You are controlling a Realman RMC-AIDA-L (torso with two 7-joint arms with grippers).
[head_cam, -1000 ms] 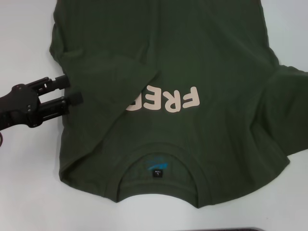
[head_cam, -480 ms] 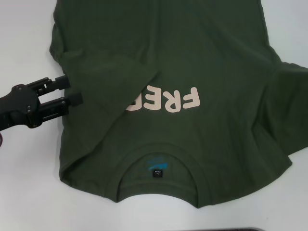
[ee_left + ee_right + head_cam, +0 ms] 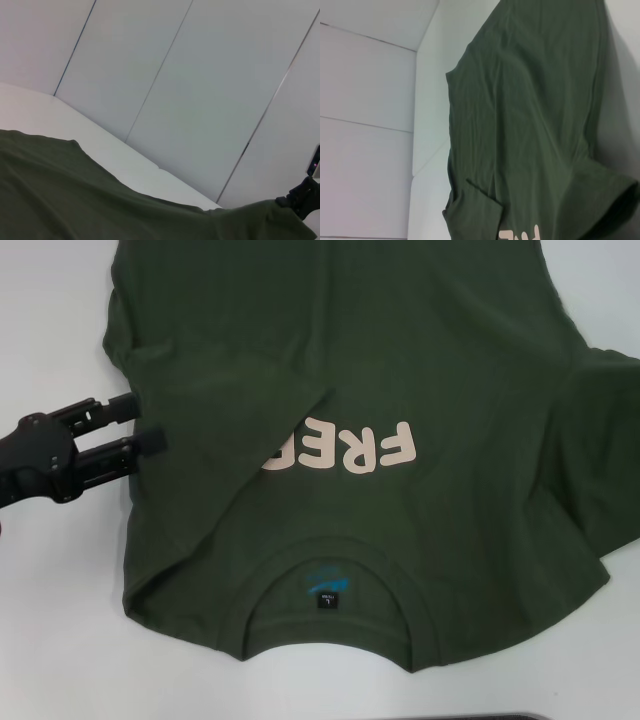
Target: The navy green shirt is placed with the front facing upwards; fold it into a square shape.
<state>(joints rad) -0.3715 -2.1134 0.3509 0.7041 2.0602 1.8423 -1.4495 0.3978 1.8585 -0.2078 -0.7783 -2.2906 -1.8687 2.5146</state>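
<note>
Dark olive cotton, the navy green shirt, spread front-up across the white table, collar at the near edge, hem running off the far side. Inside the collar, a small black neck label below a smear of blue print, both too small to read. Farther up the chest, cream block letters seen upside down, reading "FRE" plus a part-hidden fourth letter, covered by the left sleeve folded inward over the front. At the left edge, the left gripper, black, raised, reaching in from the left, two fingers parted, tips above the shirt's folded edge, nothing clamped between them. Right gripper at the right edge of the left wrist view, closed on the shirt's cloth.
</note>
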